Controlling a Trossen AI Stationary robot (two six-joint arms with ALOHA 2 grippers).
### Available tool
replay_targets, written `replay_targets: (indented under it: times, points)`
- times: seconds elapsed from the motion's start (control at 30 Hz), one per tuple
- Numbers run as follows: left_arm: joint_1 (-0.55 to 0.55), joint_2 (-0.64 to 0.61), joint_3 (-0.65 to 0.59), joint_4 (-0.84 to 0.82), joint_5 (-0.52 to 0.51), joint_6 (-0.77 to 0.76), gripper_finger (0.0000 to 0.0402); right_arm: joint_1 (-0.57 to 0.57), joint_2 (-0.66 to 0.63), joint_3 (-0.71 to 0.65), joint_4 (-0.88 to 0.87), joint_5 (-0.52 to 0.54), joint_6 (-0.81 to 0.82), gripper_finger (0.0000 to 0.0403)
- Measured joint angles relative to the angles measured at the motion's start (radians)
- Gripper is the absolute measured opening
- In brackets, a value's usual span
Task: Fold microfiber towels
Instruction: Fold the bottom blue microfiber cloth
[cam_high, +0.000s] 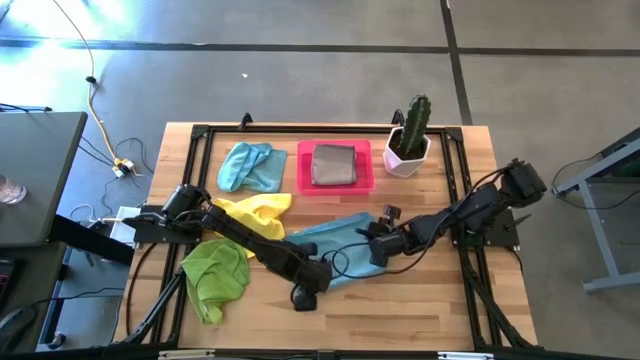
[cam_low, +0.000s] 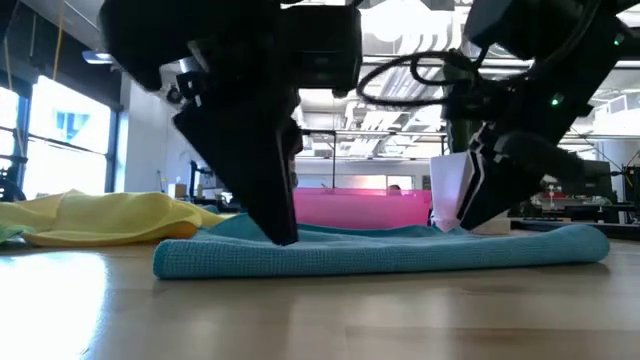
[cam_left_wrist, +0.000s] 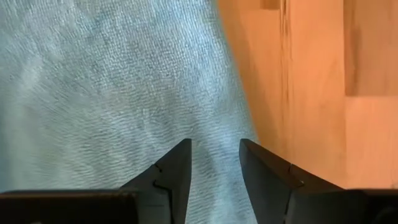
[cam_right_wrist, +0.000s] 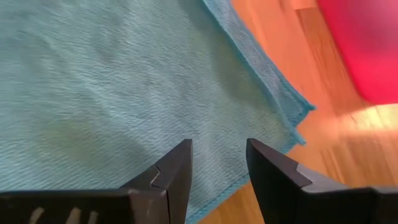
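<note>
I have both arms down over the light blue microfiber towel (cam_high: 335, 240) spread flat on the wooden table (cam_high: 440, 300). My left claw (cam_left_wrist: 214, 165) sits at the towel's near edge, fingers a narrow gap apart with blue cloth showing between and just ahead of them, bare wood beside them; it grips nothing. In the low view its tips touch the top of the cloth. My right claw (cam_right_wrist: 217, 168) is over the same towel toward its far side, fingers likewise a little apart and empty, with the towel's hemmed corner just ahead and the rigid pink rectangular tray (cam_high: 365, 180) beyond that corner.

Behind my left claw, along its arm, lie the crumpled yellow microfiber towel (cam_high: 255, 212) and, nearer the table's front, the bunched lime green microfiber towel (cam_high: 215, 275). A second light blue microfiber towel (cam_high: 250, 165) lies crumpled well past both claws, beside the tray. A folded grey microfiber towel (cam_high: 333, 164) rests inside the tray. A small cactus in a white pot (cam_high: 408, 140) stands on the tray's other side.
</note>
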Motion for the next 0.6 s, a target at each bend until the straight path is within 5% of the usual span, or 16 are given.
replay_targets:
  times: [0.27,0.6]
  points:
    - [-0.001,-0.002,0.127,-0.351,-0.006,0.133,0.0126,0.082,-0.040,0.000,0.191,-0.004,0.085,0.0145]
    - [-0.100,-0.006,0.148,-0.599,-0.010,0.067,0.0126,0.149,0.113,0.002,0.675,0.024,-0.183,0.0145]
